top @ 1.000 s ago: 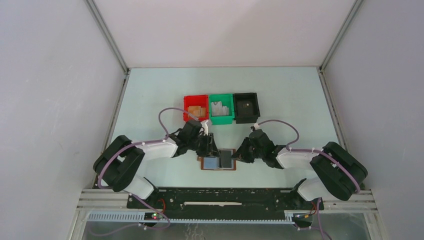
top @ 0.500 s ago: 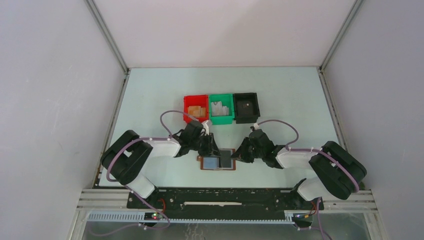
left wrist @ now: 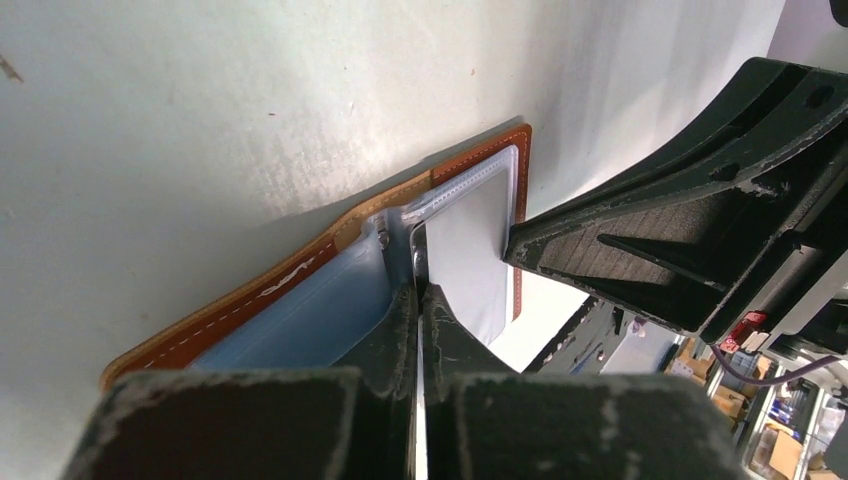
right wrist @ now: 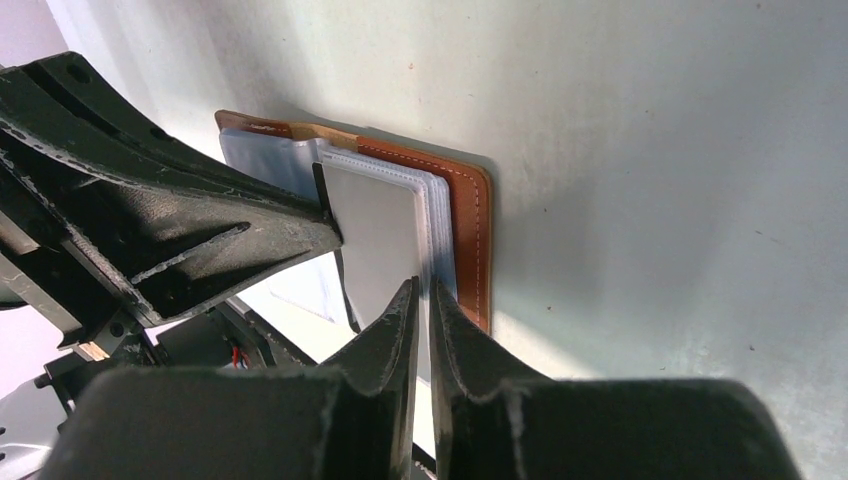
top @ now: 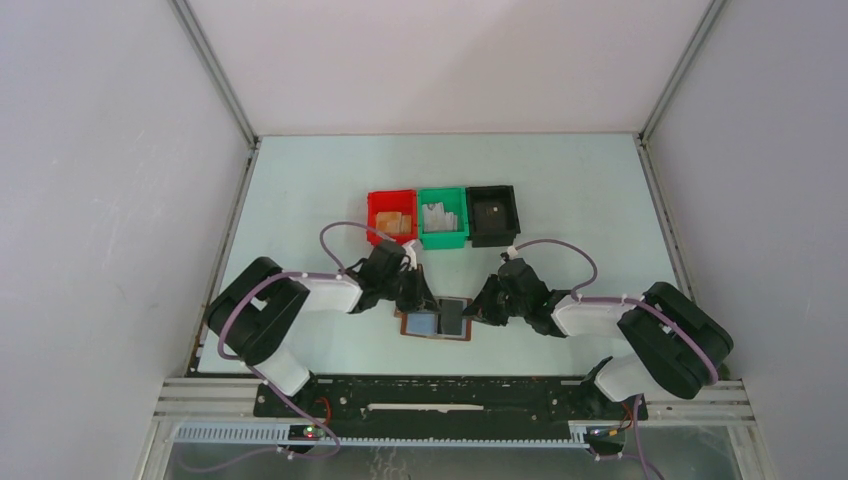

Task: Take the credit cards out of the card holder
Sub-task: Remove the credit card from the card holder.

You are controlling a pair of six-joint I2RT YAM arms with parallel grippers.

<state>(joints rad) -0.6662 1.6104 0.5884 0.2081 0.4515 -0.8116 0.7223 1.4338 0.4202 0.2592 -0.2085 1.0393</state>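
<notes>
Left fingers meet on credit card edge; overhead hides it.

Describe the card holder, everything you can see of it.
The card holder lies open and flat on the table. Brown leather outside with pale stitching, light blue-grey inner faces, clear plastic sleeves stacked on one panel, a dark card showing there. The left hand is shut at its centre fold; the right hand pinches a sleeve's edge.
</notes>
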